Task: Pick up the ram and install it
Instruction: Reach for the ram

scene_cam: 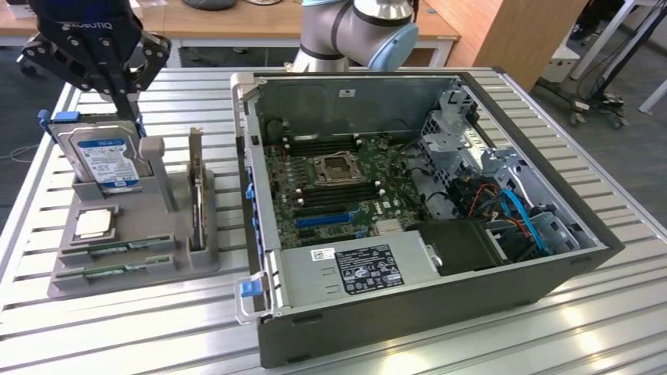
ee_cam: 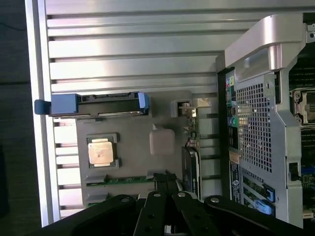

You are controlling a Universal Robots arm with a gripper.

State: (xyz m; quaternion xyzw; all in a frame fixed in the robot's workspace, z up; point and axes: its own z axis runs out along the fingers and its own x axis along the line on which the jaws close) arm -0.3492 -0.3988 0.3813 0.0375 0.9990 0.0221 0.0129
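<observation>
- Green ram (scene_cam: 117, 248) lies slotted in grey holder (scene_cam: 146, 223), long axis running the exterior view's left to right.
- Gripper (scene_cam: 127, 105) fingers together, empty, raised over holder.

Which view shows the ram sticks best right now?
Exterior view: both ram sticks lie uncovered in the gray holder. Wrist view shows their green edges, partly behind the gripper.

1. The black linkage gripper (scene_cam: 128, 105) and the grey-and-blue robot arm (scene_cam: 360, 27) are cut off by the exterior view's top edge.
2. Two thin green ram sticks (scene_cam: 117, 250) sit sunk in the grey plastic holder (scene_cam: 125, 283). Only their upper edges show (chips too small to make out).
3. In the wrist view, the gripper's fingers (ee_cam: 160, 186) hide part of one stick.
4. The open dark metal computer case (ee_cam: 256, 123) runs off that picture's edge.
</observation>
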